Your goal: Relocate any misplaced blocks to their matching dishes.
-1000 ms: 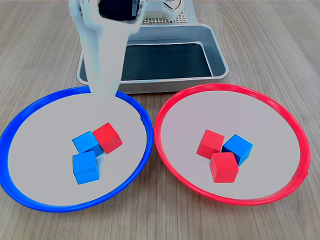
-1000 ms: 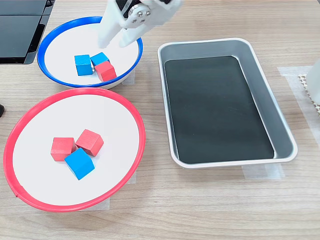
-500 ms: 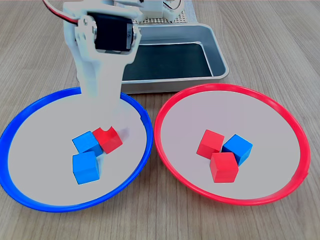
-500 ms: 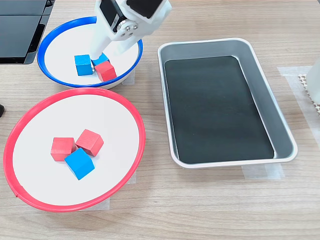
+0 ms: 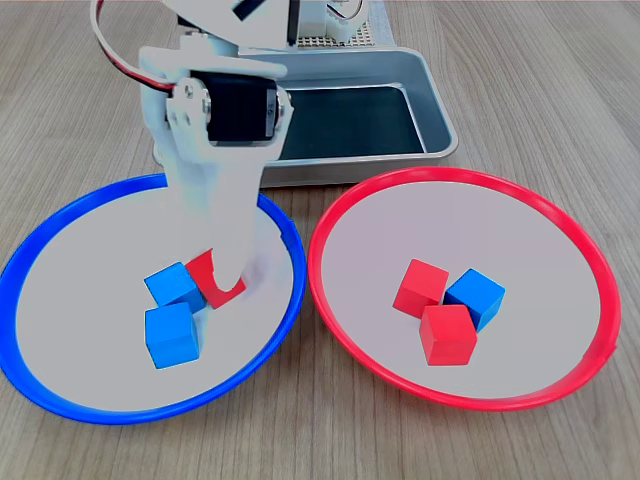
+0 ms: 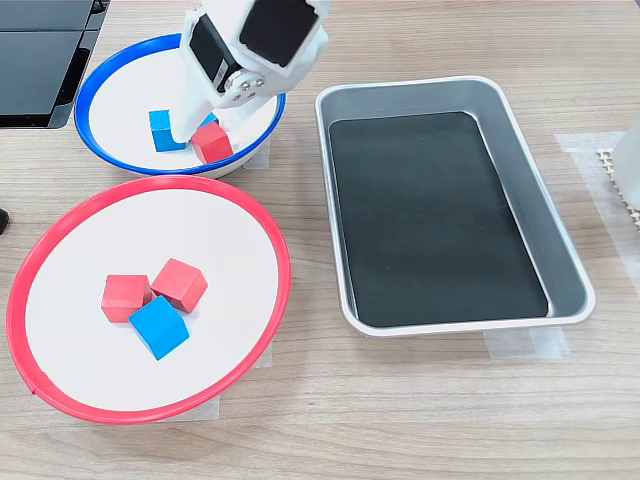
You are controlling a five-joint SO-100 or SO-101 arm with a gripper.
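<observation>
Our fingers [image 5: 228, 272] straddle the red cube [image 5: 214, 281] in the blue-rimmed plate [image 5: 60, 220], part open, so we should close squarely without nudging the touching blue cube [image 5: 176, 285].

Lab-style tabletop: taped-down metal tray [image 6: 560, 250], robot arm [image 5: 215, 150].

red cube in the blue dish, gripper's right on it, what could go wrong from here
1. The red cube touches a blue cube beside it, so the gripper may knock or drag that one, or the other blue cube just in front.
2. In the first exterior view the fingers hide part of the cube, so the grip looks uncertain; it could slip during the lift.
3. The red-rimmed dish already holds three clustered cubes, so a drop there might scatter them.
</observation>
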